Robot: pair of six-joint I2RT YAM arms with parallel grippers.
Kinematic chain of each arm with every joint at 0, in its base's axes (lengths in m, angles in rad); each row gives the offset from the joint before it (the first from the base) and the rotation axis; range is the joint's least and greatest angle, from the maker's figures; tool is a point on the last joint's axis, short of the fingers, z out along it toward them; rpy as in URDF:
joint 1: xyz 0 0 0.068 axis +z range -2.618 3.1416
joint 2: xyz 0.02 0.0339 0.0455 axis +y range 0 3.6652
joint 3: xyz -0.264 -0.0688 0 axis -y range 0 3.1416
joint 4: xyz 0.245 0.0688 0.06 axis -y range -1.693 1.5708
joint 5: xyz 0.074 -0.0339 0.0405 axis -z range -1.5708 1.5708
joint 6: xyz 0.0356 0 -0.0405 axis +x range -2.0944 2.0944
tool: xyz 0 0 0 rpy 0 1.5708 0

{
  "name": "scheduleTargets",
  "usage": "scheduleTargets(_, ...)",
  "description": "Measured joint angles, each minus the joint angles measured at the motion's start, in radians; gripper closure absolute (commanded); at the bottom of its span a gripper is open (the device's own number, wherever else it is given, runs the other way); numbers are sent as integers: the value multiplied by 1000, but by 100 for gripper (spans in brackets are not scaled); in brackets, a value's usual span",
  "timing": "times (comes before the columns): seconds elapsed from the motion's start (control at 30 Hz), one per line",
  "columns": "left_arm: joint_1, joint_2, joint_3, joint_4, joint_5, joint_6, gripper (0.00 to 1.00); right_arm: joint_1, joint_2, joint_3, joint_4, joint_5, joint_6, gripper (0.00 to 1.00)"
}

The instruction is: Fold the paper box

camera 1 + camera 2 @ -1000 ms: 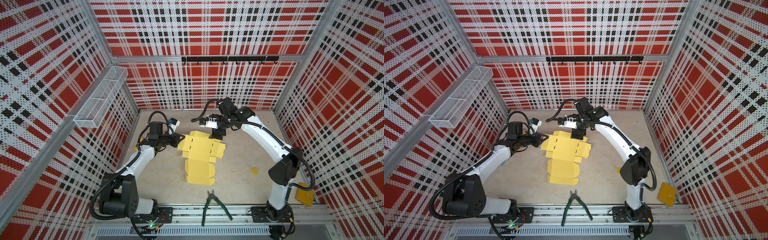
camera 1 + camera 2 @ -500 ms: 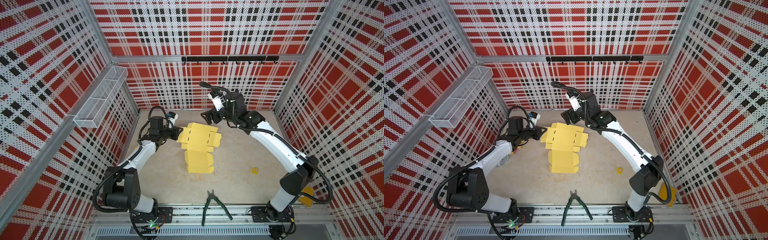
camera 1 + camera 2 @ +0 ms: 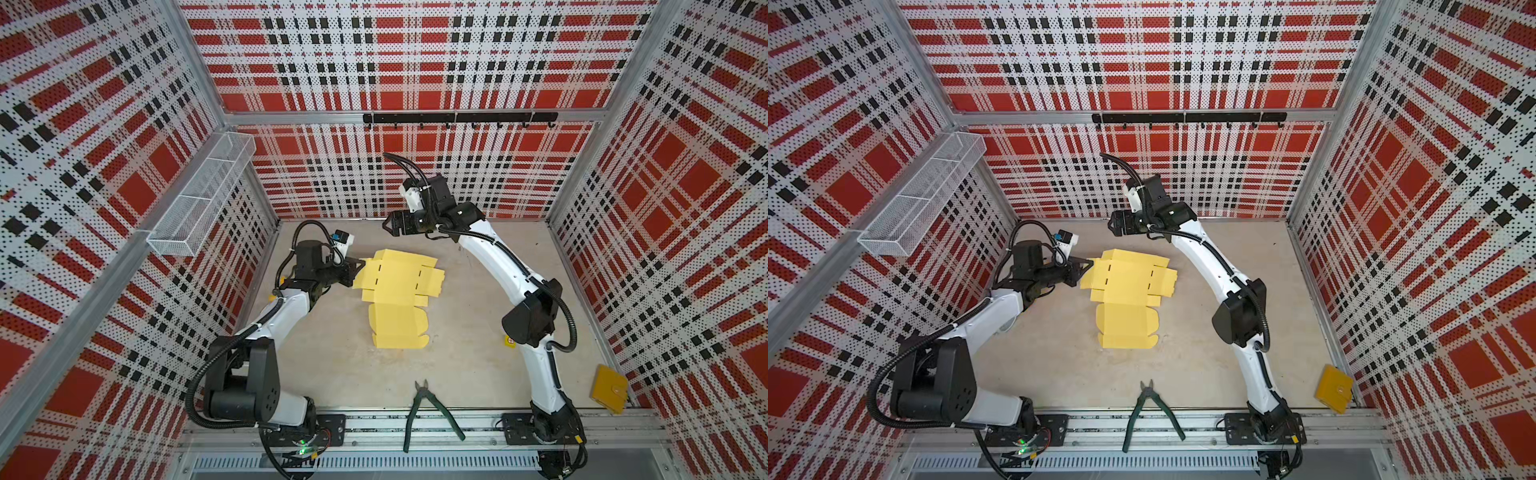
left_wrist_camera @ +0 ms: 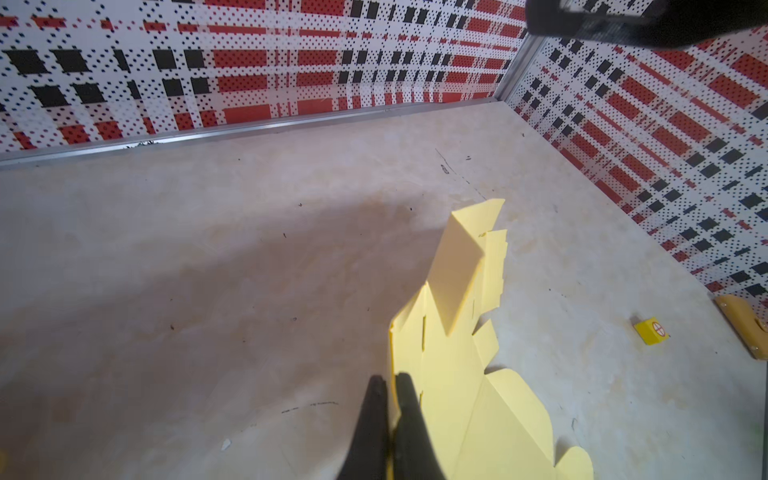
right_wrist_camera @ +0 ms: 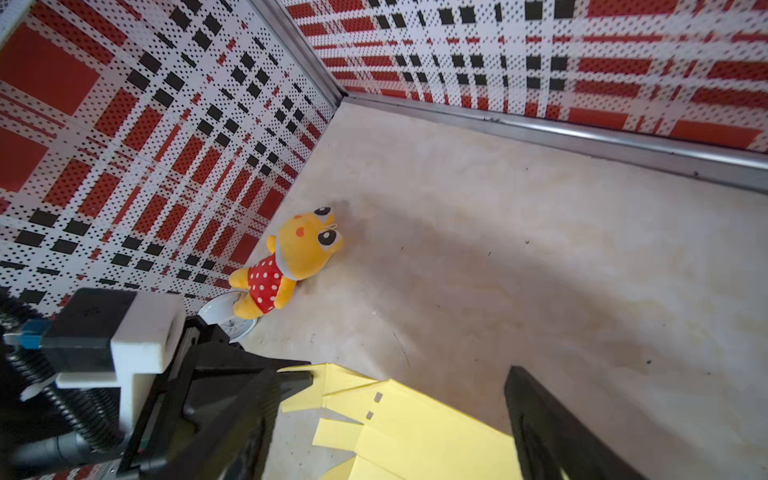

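Desk [image 3: 457, 365], plaid walls [image 3: 415, 62] | box [image 3: 399, 291] mid-desk, mostly flat, one panel tilted up | left fingers [image 3: 353, 269] clamped on its left flap, likely anchoring the sheet | right fingers [image 3: 390, 226] apart, empty, above desk's rear, seemingly lining up the next fold

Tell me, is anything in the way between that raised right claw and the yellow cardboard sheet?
Nothing visible. The right gripper hangs open above bare table beyond the far edge of the paper box, only air between. The left gripper pinches the sheet's left corner, clear of that path.
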Motion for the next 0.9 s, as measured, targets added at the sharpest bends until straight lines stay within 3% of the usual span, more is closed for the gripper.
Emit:
scheduleTargets(0.5, 0, 0, 0, 21, 31, 0, 100, 9, 119, 62, -9, -63, 24, 20)
scheduleTargets(0.67, 0, 0, 0, 21, 31, -3, 100, 37, 113, 78, -55, 12, 6, 29)
scheduleTargets(0.9, 0, 0, 0, 21, 35, -9, 100, 74, 34, 30, -125, 148, 96, 38)
